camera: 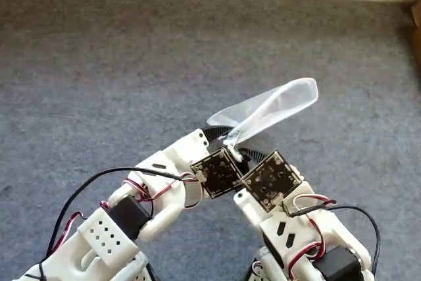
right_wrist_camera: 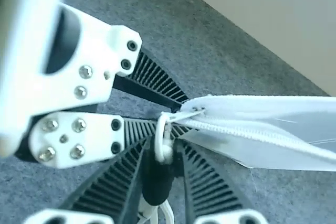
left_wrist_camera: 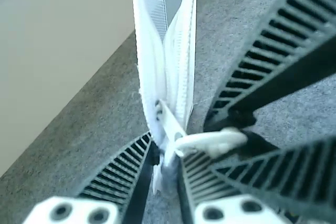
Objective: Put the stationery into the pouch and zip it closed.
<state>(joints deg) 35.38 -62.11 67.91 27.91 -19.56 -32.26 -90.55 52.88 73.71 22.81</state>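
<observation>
High view: left gripper (left_wrist_camera: 164, 166) clamped on pouch (camera: 276, 105) end, right gripper (right_wrist_camera: 163, 153) pinching zip pull (left_wrist_camera: 210, 141) beside it.

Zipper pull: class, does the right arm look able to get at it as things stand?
Probably yes: the right pincer seems closed on the zipper pull, while the left pincer holds the pouch.

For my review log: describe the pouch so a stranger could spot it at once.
On the grey table, two white arms meet tip to tip. The pouch juts from where the left gripper and right gripper pinch it: translucent white mesh with a zipper, the one soft thing there.
</observation>
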